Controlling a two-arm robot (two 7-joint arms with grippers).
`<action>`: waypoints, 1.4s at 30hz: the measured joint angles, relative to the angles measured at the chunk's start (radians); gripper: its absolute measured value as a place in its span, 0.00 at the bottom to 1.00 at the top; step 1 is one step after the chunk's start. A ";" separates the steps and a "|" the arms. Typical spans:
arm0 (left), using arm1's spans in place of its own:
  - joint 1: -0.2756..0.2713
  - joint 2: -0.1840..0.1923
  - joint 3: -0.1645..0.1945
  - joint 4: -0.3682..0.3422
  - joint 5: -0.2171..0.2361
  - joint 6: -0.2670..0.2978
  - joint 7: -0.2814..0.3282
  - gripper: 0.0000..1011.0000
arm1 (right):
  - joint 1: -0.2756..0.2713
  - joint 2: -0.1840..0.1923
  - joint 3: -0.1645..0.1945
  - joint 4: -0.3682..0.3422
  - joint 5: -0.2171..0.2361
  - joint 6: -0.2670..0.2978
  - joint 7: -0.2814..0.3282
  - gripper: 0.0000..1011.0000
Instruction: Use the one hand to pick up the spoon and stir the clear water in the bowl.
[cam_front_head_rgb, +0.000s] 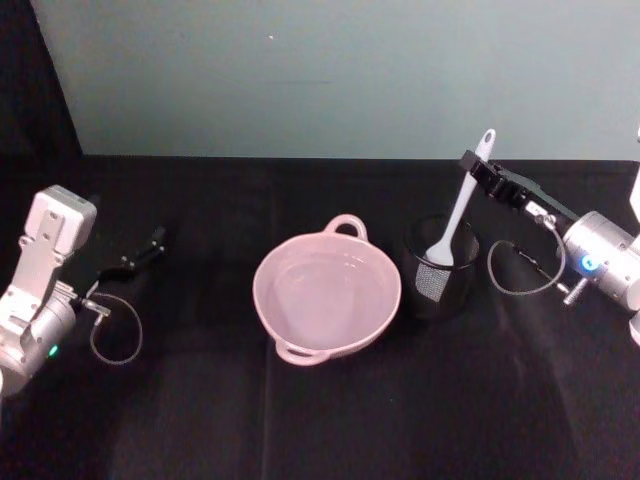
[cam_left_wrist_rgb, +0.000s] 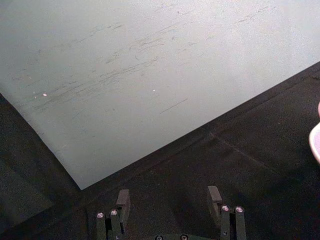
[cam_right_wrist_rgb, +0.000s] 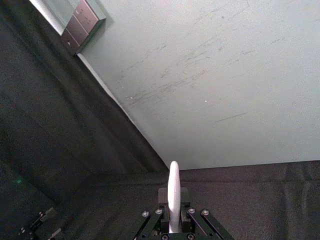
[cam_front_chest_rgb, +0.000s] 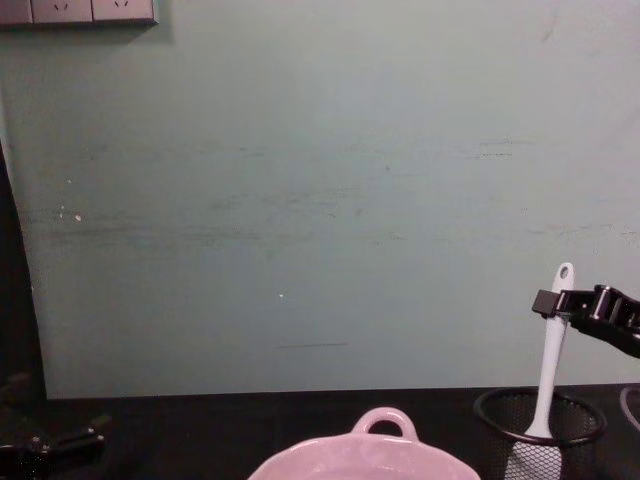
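The right gripper (cam_front_head_rgb: 484, 172) is closed on the upper handle of the spoon (cam_front_head_rgb: 457, 215), just below its holed end, up over the mesh cup (cam_front_head_rgb: 441, 267). The spoon stands tilted in that cup, blade down inside, just right of the pink bowl (cam_front_head_rgb: 327, 297). It looks light and stiff, probably smooth plastic, so a high grip may let it pivot; firm pinching suits. The water (cam_front_head_rgb: 320, 290) is barely discernible. The left gripper (cam_left_wrist_rgb: 170, 200) rests parked, fingers apart, well left of the bowl.
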 joint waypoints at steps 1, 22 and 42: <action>0.000 0.000 0.000 0.000 0.000 0.000 0.000 1.00 | 0.000 0.000 -0.001 0.000 0.000 -0.001 0.000 0.12; 0.000 0.000 0.000 0.000 0.000 0.000 0.000 1.00 | 0.003 -0.011 -0.020 0.031 -0.016 -0.038 0.032 0.12; 0.000 0.000 0.000 0.000 0.000 0.000 0.000 1.00 | -0.001 -0.013 -0.018 0.042 -0.028 -0.041 0.044 0.12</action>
